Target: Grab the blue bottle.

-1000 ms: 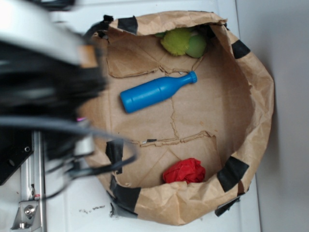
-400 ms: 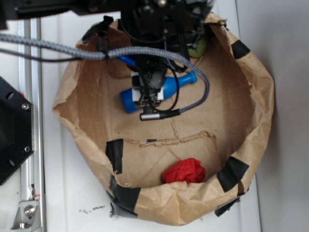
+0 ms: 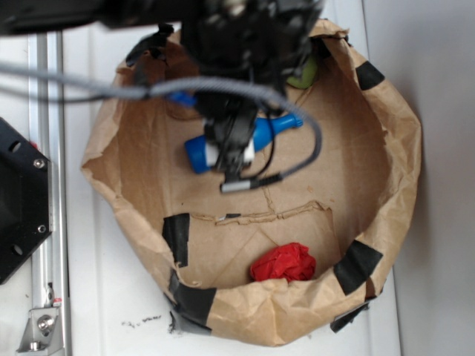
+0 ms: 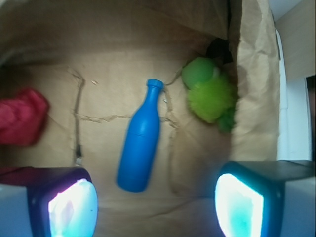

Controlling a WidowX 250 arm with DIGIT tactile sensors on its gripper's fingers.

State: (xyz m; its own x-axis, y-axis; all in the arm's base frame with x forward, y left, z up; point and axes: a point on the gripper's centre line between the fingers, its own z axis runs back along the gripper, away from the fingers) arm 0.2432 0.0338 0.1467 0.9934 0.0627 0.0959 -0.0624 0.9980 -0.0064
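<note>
The blue bottle (image 4: 140,145) lies flat on the brown paper floor of the bag, cap pointing away from the wrist camera. In the exterior view the blue bottle (image 3: 199,152) is half hidden under the black arm, with its neck and cap poking out to the right. My gripper (image 4: 155,207) hangs above the bottle's base end, open wide, nothing between its two glowing pads (image 4: 71,210). In the exterior view the gripper (image 3: 231,144) sits over the bottle's middle.
A paper bag (image 3: 386,193) with a rolled rim and black tape walls in the space. A red wad (image 3: 283,262) lies near the front wall, and a yellow-green ball (image 4: 210,94) sits by the far wall. A metal rail (image 3: 46,245) runs along the left.
The arm swung in from the left over the bag and now hovers above the blue bottle. Since 0.4 s ago it shifted slightly. The bottle has not moved.
</note>
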